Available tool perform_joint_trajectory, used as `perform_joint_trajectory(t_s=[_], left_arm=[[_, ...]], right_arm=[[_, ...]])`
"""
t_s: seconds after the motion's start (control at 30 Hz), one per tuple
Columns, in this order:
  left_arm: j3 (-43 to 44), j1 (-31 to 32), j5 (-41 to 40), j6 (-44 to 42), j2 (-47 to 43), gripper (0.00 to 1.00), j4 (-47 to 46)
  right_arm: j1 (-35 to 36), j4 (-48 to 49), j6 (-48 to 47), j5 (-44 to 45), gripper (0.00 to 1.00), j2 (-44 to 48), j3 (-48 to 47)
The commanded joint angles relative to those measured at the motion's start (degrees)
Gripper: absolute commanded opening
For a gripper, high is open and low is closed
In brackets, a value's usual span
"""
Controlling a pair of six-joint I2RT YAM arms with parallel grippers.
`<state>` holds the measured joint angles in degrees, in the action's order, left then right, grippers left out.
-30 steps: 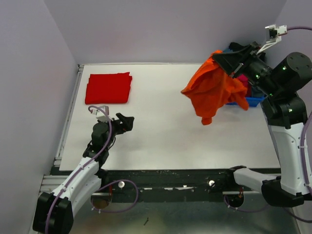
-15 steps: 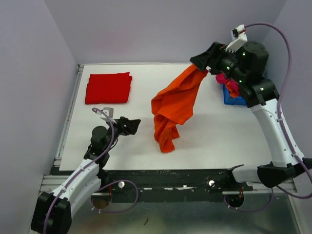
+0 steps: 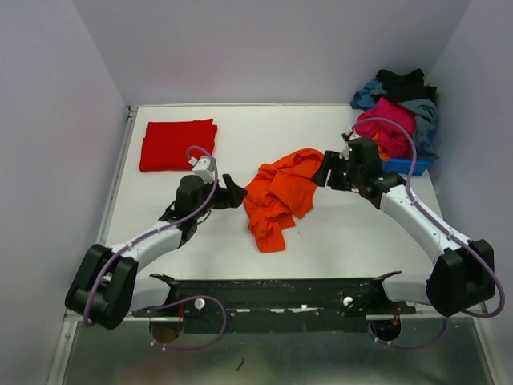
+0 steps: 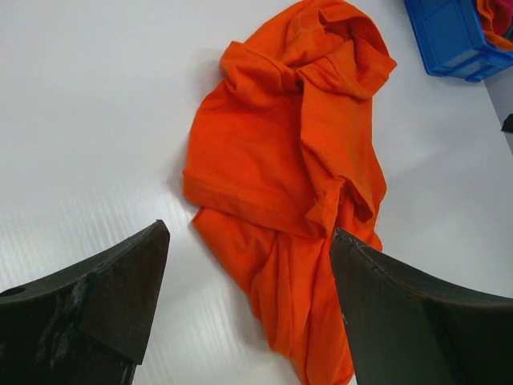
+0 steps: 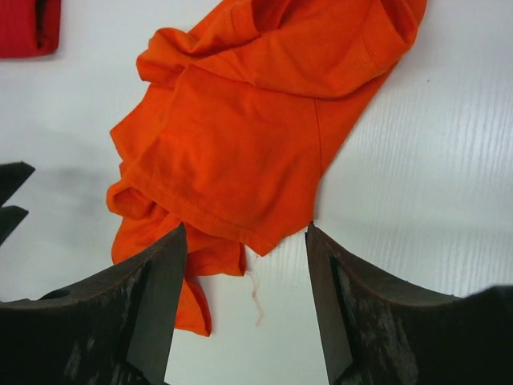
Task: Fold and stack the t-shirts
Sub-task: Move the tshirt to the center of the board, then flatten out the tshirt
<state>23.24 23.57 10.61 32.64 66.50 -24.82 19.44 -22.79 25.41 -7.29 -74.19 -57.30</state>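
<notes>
A bright orange t-shirt (image 3: 276,196) lies crumpled in the middle of the table, also seen in the left wrist view (image 4: 288,160) and the right wrist view (image 5: 248,120). A red t-shirt (image 3: 178,144) lies folded flat at the back left. My left gripper (image 3: 232,192) is open, low over the table just left of the orange shirt, whose lower edge shows between its fingers (image 4: 248,309). My right gripper (image 3: 325,172) is open at the shirt's right end; its fingers (image 5: 244,301) straddle bare table just short of the hem, holding nothing.
A blue bin (image 3: 405,166) at the back right holds a heap of pink, grey-blue and black shirts (image 3: 397,116); its corner shows in the left wrist view (image 4: 453,36). Walls close the table at the left, back and right.
The right arm swung the orange shirt from above the bin down to the table's middle and let go of it. The left arm reached forward and right to the shirt.
</notes>
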Motion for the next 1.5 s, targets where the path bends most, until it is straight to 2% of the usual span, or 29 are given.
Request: perform_joint_trajectory(t_s=[0.0, 0.2, 0.3, 0.43, 0.6, 0.87, 1.0, 1.3, 1.33, 1.37, 1.43, 1.47], left_arm=[[7.9, 1.4, 2.2, -0.5, 8.0, 0.9, 3.4], [17.4, 3.7, 5.9, 1.0, 17.1, 0.82, 8.9], [20.7, 5.3, 4.2, 1.3, 20.9, 0.85, 12.4], [26.2, 5.4, 0.6, 0.1, 25.1, 0.85, 17.8], [32.4, 4.8, -2.6, 0.3, 27.3, 0.85, 22.1], [38.2, 3.5, -2.8, 4.2, 34.2, 0.83, 21.3], [37.8, 1.4, -0.3, 6.3, 35.5, 0.82, 18.4], [41.3, 0.2, 1.6, 6.1, 38.5, 0.82, 19.1], [41.5, 0.2, 1.9, 6.1, 38.9, 0.81, 19.0], [41.7, 0.2, 2.2, 5.9, 39.1, 0.82, 18.9], [42.2, 0.2, 3.0, 5.6, 39.7, 0.81, 18.8], [42.5, 0.2, 3.8, 5.3, 40.0, 0.81, 18.7]], right_arm=[[0.9, 9.7, 0.2, -3.7, 0.68, -1.1, 4.5], [3.1, 12.2, 0.1, -4.3, 0.68, -7.5, 2.7], [3.1, 13.5, -0.5, -4.4, 0.68, -8.0, 2.3], [4.2, 15.8, -1.8, -9.1, 0.69, -9.9, 1.8], [9.7, 15.1, -2.6, -5.8, 0.69, -15.5, -2.6], [10.3, 12.5, -0.1, 4.3, 0.67, -23.8, -11.5], [10.4, 7.8, -0.4, 6.2, 0.65, -30.3, -18.9], [11.8, 3.5, -2.5, 9.2, 0.63, -38.6, -24.6], [11.8, 3.5, -2.5, 9.2, 0.62, -39.1, -24.5], [11.8, 3.6, -2.5, 9.0, 0.51, -39.1, -24.4], [11.9, 3.5, -2.5, 9.5, 0.21, -38.0, -23.5], [11.9, 3.5, -2.6, 9.8, 0.11, -37.0, -22.8]])
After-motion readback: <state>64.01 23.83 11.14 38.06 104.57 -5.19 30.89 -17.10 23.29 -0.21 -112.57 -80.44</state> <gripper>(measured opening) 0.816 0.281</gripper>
